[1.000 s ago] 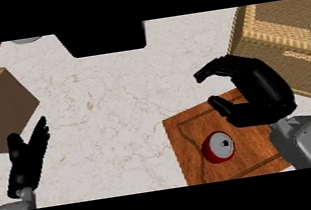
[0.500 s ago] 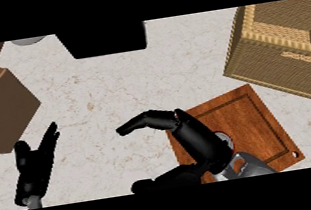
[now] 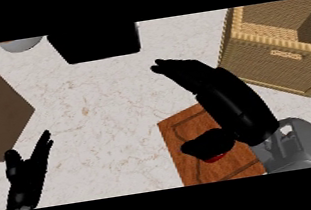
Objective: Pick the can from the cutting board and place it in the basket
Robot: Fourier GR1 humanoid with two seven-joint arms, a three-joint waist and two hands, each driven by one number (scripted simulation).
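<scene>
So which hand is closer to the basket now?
The right hand: its fingers reach over the counter just left of the basket. The left hand rests open at the far lower left.

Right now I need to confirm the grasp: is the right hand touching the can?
Not touching. In the head view the right hand has its thumb above the red can, hiding most of it.

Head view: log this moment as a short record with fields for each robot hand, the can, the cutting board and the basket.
right robot hand: over the cutting board, fingers stretched toward the counter's far side, thumb over the can
left robot hand: open, resting at lower left
can: mostly hidden; red sliver under the thumb, on the board
cutting board: lower centre, partly covered by the arm
basket: upper right, wicker, apart from the board
</scene>
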